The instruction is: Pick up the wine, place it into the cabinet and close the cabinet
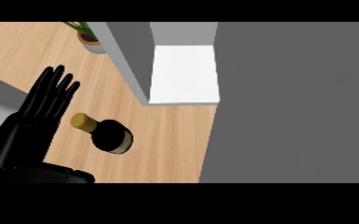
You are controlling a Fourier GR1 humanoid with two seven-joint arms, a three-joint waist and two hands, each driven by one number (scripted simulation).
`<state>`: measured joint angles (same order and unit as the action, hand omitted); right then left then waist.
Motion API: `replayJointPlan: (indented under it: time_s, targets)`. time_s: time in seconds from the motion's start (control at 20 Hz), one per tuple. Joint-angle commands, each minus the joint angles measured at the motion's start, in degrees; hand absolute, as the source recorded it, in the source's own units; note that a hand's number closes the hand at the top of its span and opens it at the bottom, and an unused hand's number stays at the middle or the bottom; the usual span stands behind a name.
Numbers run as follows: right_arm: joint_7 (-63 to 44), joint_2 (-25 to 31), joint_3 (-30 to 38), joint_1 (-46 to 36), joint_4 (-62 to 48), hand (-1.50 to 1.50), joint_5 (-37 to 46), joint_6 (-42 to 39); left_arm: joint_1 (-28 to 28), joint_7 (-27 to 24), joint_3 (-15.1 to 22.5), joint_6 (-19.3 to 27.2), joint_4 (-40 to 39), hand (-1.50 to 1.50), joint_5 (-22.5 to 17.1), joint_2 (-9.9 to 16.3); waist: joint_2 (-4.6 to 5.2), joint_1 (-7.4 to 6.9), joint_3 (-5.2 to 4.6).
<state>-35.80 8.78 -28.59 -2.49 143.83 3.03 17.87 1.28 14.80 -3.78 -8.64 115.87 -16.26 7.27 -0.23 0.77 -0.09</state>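
Head view, looking steeply down, described from left to right. The black left hand (43, 105) shows at the left edge over the light wooden table (168, 142), its fingers straight, spread slightly apart and pointing up the view; it holds nothing. Just beside it, to its right and not touching it, stands the dark glass wine bottle with a gold-capped neck (107, 133). The bottle is upright on the table: its long axis runs nearly toward the viewer, with the cap leaning toward the upper left of the view and the broad dark body toward the lower right, where a pale band runs along its edge. At the top left, a small potted green plant (87, 35) sits against the grey side wall of the cabinet. Right of the bottle and farther up, the grey cabinet with a white inner floor (184, 73) stands open toward the viewer. A large flat grey panel (288, 104) fills the right side of the view.
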Motion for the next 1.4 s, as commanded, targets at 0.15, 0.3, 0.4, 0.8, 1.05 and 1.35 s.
replayJointPlan:
  time_s: [0.15, 0.3, 0.4, 0.8, 1.05, 1.35]
  targets:
    - [-4.57, 2.7, -3.86, 2.73, 12.51, -1.5, 7.19, 1.35, 4.6, -9.06, -0.41, -3.1, -6.94, -1.5, 3.58, -0.92, -0.11, 0.14, 0.0]
    - [-7.05, 2.35, -3.65, -0.36, 11.56, -1.5, 8.78, 3.6, 5.49, -14.15, -2.5, -4.68, -11.3, -1.5, 4.23, -0.62, -0.13, 0.14, -0.07]
    - [-3.83, 4.68, -3.89, 4.65, 14.0, -1.5, 6.7, 2.72, 3.99, -15.53, -4.01, -4.31, -14.23, -1.5, 5.54, 0.34, -0.18, 0.94, 0.01]
    - [-4.13, 5.58, -5.63, 1.67, 12.45, -1.5, 8.2, 5.05, 5.73, -23.41, -4.52, -8.68, -23.41, -1.5, 6.85, 1.15, -0.1, 0.46, -0.02]
    - [-3.5, 6.26, -7.07, 2.65, 11.29, -1.5, 9.05, 6.42, 2.87, -28.28, -4.54, -9.31, -32.05, -1.5, 9.36, 1.12, -0.02, 0.37, 0.0]
    - [-3.94, 5.96, -6.8, -1.75, 8.62, -1.5, 9.23, 7.87, 1.13, -34.19, -6.07, -9.57, -41.23, -1.5, 10.9, 1.44, 0.05, 0.06, -0.02]
